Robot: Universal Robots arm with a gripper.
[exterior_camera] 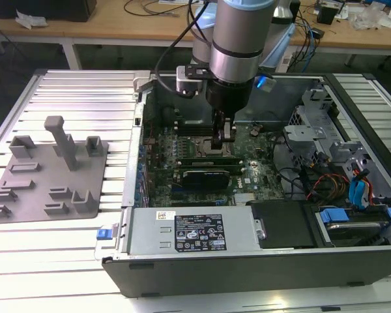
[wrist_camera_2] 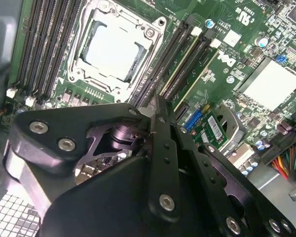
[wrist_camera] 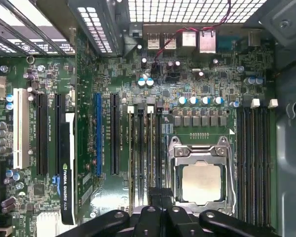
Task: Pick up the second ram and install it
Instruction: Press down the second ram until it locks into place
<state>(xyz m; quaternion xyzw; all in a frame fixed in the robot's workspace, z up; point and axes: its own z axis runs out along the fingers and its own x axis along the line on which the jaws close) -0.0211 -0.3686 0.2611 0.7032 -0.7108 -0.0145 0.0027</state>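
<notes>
My gripper (exterior_camera: 223,140) reaches down into the open computer case (exterior_camera: 247,267), over the memory slots beside the processor socket (wrist_camera: 200,177). Its black fingers stand pressed together in both wrist views, gripper (wrist_camera: 160,193) and gripper (wrist_camera_2: 154,111), with nothing visible between them. Thin green sticks stand edge-up in those slots. The second ram (wrist_camera: 152,148) is the one running right under my fingertips, and its pale top edge, the second ram (wrist_camera_2: 187,69), leads toward them. Whether the tips touch it I cannot tell.
A black card (exterior_camera: 205,175) sits in a slot just in front of the gripper. A grey fixture plate (exterior_camera: 49,176) with upright posts lies at the exterior view's left. The power supply (exterior_camera: 195,231) and drive bays (exterior_camera: 352,195) with cables crowd the case.
</notes>
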